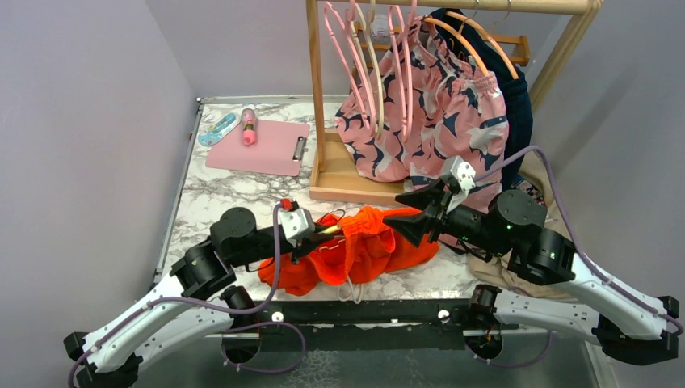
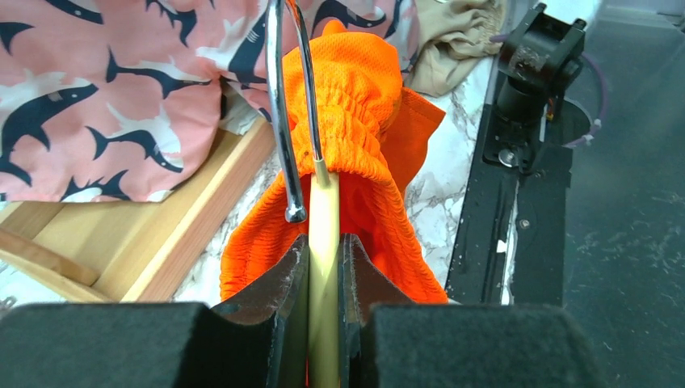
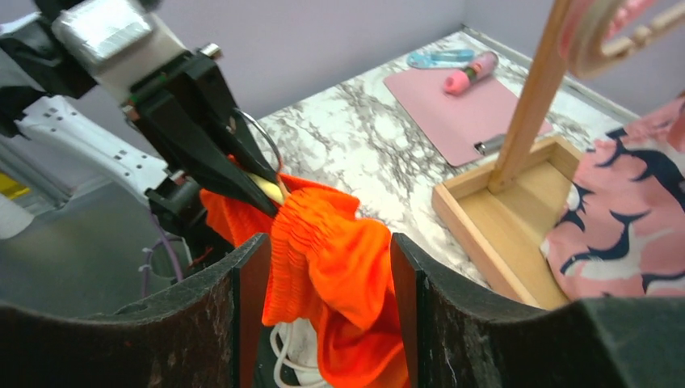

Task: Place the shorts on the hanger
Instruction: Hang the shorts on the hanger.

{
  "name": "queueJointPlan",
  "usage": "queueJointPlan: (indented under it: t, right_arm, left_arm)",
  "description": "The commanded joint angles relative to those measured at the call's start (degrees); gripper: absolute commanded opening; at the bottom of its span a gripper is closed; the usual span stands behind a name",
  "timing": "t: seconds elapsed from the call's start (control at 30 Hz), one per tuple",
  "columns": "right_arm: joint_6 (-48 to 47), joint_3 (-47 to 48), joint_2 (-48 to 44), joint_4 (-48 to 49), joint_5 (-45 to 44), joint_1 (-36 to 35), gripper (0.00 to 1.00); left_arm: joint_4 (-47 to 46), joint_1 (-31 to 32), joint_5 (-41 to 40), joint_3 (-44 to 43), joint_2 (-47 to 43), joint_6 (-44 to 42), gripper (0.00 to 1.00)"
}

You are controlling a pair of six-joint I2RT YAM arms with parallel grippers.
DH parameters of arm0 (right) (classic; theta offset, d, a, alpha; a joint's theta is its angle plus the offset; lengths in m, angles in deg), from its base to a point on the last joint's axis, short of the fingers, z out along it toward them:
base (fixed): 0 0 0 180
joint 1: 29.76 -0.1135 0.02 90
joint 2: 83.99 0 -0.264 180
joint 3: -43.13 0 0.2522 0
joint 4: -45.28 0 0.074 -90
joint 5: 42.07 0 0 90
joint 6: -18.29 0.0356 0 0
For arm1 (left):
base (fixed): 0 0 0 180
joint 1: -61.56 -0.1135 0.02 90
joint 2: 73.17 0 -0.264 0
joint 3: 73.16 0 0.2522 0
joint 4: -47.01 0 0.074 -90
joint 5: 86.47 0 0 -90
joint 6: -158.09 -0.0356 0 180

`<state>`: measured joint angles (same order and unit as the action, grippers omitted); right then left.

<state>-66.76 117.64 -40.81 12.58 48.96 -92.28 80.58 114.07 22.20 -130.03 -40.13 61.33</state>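
In front of the wooden rack base [image 1: 349, 184], at its left corner, the left gripper [image 2: 323, 244] pinches the pale-yellow hanger [image 2: 324, 208] by its stem. The bright orange-red mesh shorts [image 2: 359, 89] have their gathered waistband bunched over the hanger. The right gripper [image 3: 323, 246] stands open, its jaws on either side of the fabric.

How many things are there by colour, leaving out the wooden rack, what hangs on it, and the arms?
Orange-red: 1, shorts
Pale yellow: 1, hanger
Pink: 2, clipboard and tube
Light blue: 1, flat item
Beige: 1, garment
Total: 6
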Motion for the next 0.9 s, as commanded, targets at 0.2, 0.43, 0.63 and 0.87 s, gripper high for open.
queueJointPlan:
  t: [0.2, 0.43, 0.63, 0.87]
  right_arm:
    - [5.96, -3.59, 4.1, -0.23, -8.96, -0.23, 0.56]
    - [6.13, -3.51, 6.69, -0.42, -7.31, -0.23, 0.5]
    - [6.18, -3.48, 7.78, -2.9, -9.13, -0.23, 0.44]
    - [5.86, -3.82, 7.76, -3.18, -9.67, -0.23, 0.27]
  left_arm:
    - [-3.29, -0.22, -3.49, -0.28, -2.82, 1.22, 0.0]
    - [-3.11, -0.22, -3.57, -0.58, -3.08, 1.4, 0.0]
    - [-3.05, -0.22, -3.56, -0.62, -3.1, 1.27, 0.0]
    - [-3.11, -0.22, -3.58, -1.0, -3.1, 0.97, 0.0]
